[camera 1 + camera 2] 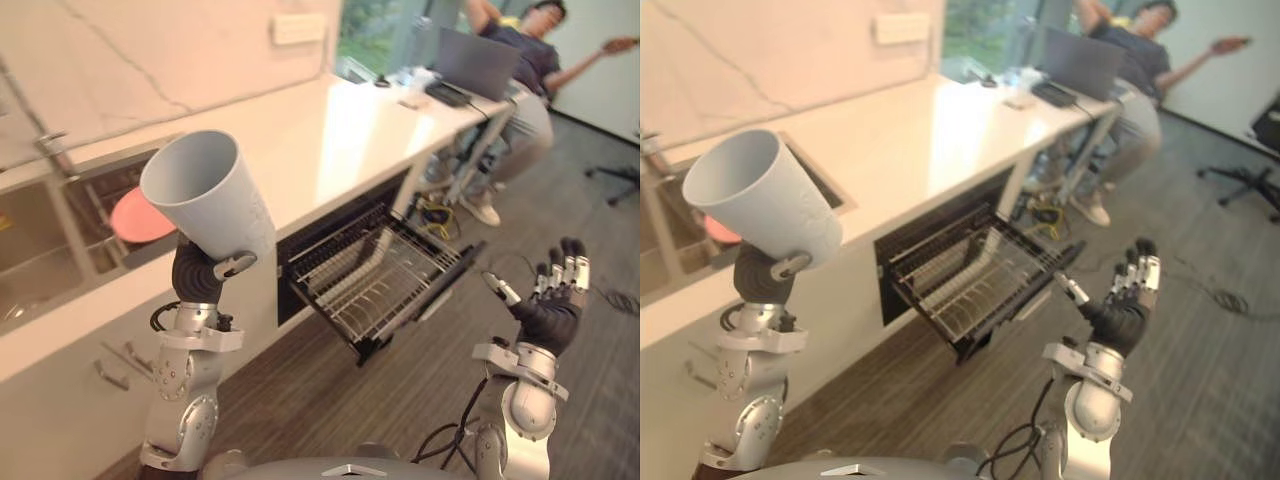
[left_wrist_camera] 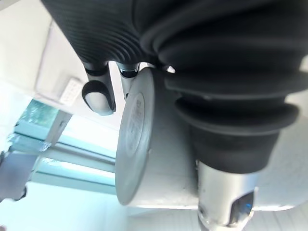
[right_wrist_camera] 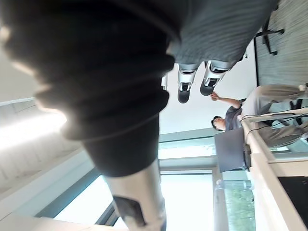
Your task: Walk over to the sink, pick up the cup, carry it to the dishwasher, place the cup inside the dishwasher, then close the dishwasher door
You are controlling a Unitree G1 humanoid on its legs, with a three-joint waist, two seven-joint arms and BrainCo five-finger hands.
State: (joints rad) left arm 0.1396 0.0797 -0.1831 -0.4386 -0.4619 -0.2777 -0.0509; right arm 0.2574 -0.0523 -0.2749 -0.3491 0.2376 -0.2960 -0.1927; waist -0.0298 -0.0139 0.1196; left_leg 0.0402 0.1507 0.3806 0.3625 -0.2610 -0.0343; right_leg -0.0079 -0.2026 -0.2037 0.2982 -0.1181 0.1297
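Grips the grey cup (image 1: 212, 195) in the left hand (image 1: 198, 272), raised high to the left of the pulled-out dishwasher rack (image 1: 378, 272), forearm upright; curls fingers (image 2: 98, 94) and thumb round the cup's base; tilts its open mouth up and away from the rack, toward the sink (image 1: 40, 225); holds the right hand (image 1: 552, 305) up to the right of the rack, well apart from it, fingers straight and side by side, thumb out toward the rack, gripping nothing; beyond the rack, a seated person (image 1: 515, 60) at a laptop (image 1: 475, 62).
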